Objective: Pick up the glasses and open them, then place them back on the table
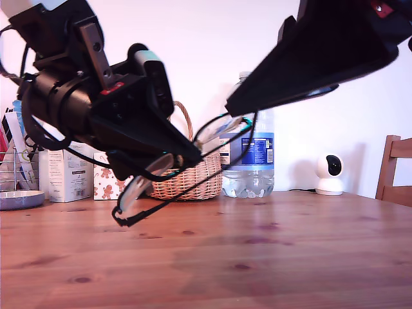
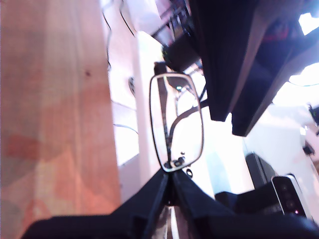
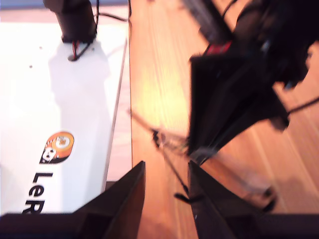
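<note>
**Q:** What's closest to the lens, and why is it held like that?

**A:** In the exterior view the closest thing is my first gripper (image 1: 193, 154), the big black one coming in from the exterior view's left. You've got it pinched on the thin black wire-framed glasses (image 1: 125, 219), which hang tilted below it, clear of the reddish-brown wooden table (image 1: 290, 257). I'd guess they're up there so the temples have room to swing out. My second gripper (image 1: 235, 106) comes down from the exterior view's upper right, with its tip near the far temple. The wicker basket (image 1: 187, 180) and clear water bottle (image 1: 251, 161) sit behind, well out of it.

**Q:** And the first wrist view?

**A:** There my first gripper (image 2: 169, 181) has its jaws clamped tight on the frame of the glasses (image 2: 177, 122) at the edge of one lens. One temple crosses behind that lens, so it looks folded. The table (image 2: 50, 99) is off to the side.

**Q:** Second wrist view?

**A:** My second gripper (image 3: 167, 169) shows a narrow gap between its jaws and holds nothing. A temple of the glasses (image 3: 159, 139) runs toward that gap over the table (image 3: 164, 74). It's blurry, so you can't tell if a finger touches it.
</note>
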Controlling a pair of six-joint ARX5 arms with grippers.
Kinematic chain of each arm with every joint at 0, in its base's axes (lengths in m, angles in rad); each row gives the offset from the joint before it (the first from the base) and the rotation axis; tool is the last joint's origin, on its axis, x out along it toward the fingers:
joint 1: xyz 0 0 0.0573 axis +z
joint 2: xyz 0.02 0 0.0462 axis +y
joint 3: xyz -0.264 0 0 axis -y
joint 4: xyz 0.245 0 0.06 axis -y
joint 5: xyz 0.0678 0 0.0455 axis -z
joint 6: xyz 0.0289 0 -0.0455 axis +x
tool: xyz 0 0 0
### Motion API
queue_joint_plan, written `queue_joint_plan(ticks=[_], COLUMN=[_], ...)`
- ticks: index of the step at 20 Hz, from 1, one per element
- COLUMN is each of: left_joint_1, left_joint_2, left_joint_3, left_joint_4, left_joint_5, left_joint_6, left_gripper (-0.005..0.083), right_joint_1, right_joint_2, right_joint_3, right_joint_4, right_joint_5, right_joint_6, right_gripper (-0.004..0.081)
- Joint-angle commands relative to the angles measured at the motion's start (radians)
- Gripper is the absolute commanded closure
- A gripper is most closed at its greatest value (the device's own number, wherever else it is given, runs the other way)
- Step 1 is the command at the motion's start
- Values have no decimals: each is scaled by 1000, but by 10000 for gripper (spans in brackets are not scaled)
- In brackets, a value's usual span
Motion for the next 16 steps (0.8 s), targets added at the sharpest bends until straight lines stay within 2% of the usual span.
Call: queue_joint_plan(ticks=[1, 7, 11, 14, 16], left_joint_1=[21, 80, 100, 92, 70], left_joint_2=[12, 12, 12, 12, 12], left_joint_3=[11, 38, 46, 46, 46], left_joint_4=[4, 4, -7, -20, -24], left_joint_5=[24, 87, 92, 55, 11], left_joint_6=[-1, -39, -52, -50, -43], left_gripper=[795, 795, 795, 795, 795], right_joint_1=[11, 11, 10, 10, 10], right_joint_2=[3, 3, 3, 3, 3], right_joint_3=[8, 8, 8, 8, 8], right_joint_4=[-8, -22, 10, 101, 153], right_joint_5=[7, 25, 41, 100, 166], right_joint_6=[-5, -5, -6, -6, -6], right_gripper=[541, 541, 540, 527, 478])
